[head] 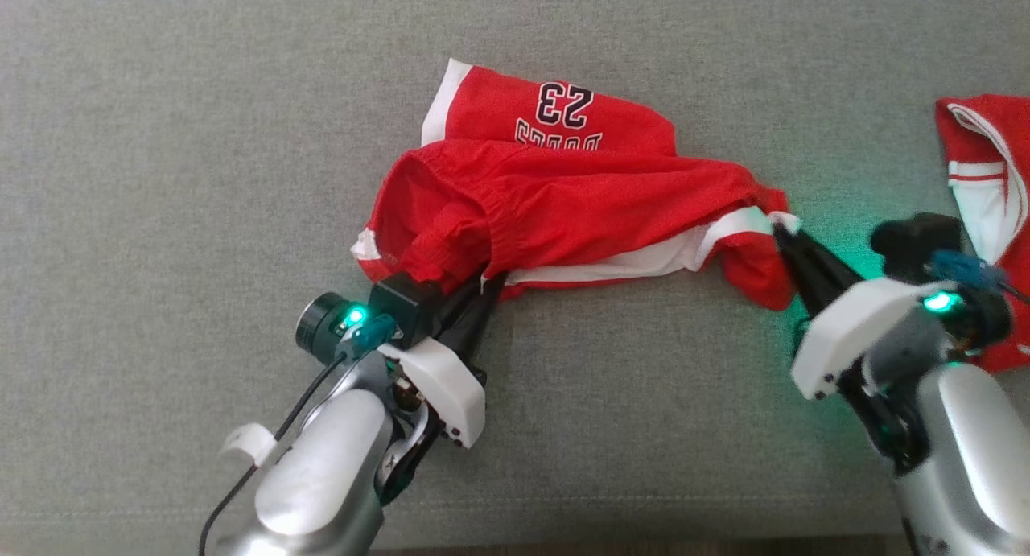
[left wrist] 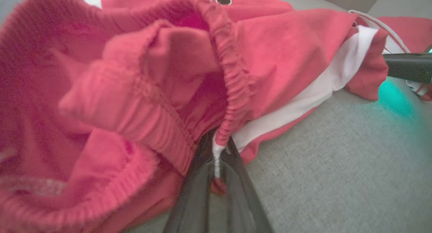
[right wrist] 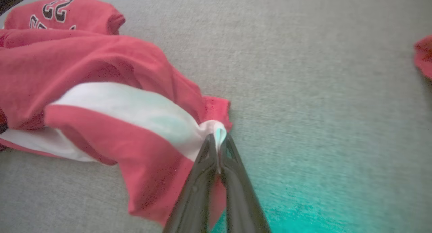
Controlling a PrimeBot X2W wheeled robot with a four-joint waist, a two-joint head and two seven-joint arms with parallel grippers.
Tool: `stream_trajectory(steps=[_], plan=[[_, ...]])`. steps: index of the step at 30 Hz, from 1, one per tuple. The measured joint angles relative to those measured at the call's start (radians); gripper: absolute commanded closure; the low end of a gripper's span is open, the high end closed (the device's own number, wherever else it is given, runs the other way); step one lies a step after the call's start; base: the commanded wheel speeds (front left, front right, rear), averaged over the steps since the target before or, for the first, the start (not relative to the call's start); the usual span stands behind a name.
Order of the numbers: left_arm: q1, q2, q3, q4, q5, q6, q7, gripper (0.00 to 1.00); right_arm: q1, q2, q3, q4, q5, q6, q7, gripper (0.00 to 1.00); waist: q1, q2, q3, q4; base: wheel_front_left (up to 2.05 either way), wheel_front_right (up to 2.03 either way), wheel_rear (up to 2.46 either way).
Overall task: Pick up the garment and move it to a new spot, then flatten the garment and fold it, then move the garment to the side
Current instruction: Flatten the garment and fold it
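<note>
Gripping red shorts point(head: 563, 210) by waistband, left hand point(head: 488, 287), right hand point(head: 783, 234) pinching white-striped hem

A fold in the garment point(head: 563, 210) partly hides its lettering point(head: 558, 135).

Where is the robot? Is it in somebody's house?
Hard to tell. Maybe a home or a clothes-folding practice spot: the grey fabric surface looks like a couch cushion or padded table, with red shorts and another red-and-white garment on it.
</note>
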Motion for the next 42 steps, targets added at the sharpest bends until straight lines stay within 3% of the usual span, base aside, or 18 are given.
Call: stream_trajectory(steps=[8, 15, 19, 31, 38, 42], plan=[[0.009, 0.015, 0.024, -0.048, -0.017, 0.041, -0.044, 1.0, 0.102, 0.017, -0.126, -0.119, -0.047, 0.0, -0.118, 1.0, 0.0, 0.0, -0.04, -0.008, 0.0, 0.0, 0.0], [0.04, 0.071, 0.087, -0.261, -0.053, 0.07, -0.051, 1.0, 0.121, 0.007, -0.198, -0.269, -0.052, 0.0, -0.201, 1.0, 0.0, 0.0, -0.101, -0.011, 0.0, 0.0, 0.0], [0.05, 0.108, 0.127, -0.416, -0.085, 0.071, -0.002, 1.0, 0.119, -0.026, -0.224, -0.358, -0.052, 0.0, -0.221, 1.0, 0.0, 0.0, -0.148, -0.007, 0.0, 0.0, 0.0], [-0.081, 0.183, 0.23, -0.746, -0.136, 0.088, 0.164, 1.0, 0.009, -0.158, -0.278, -0.615, -0.018, 0.0, -0.168, 1.0, 0.0, 0.0, -0.306, -0.012, 0.0, 0.0, 0.0], [-0.095, 0.193, 0.235, -0.777, -0.166, 0.098, 0.231, 1.0, -0.018, -0.199, -0.296, -0.622, 0.068, 0.0, -0.103, 1.0, 0.0, 0.0, -0.356, -0.028, 0.0, 0.0, 0.0], [-0.107, 0.184, 0.234, -0.725, -0.211, 0.094, 0.247, 1.0, -0.043, -0.202, -0.284, -0.57, 0.108, 0.0, -0.092, 1.0, 0.0, 0.0, -0.341, -0.025, 0.0, 0.0, 0.0]])
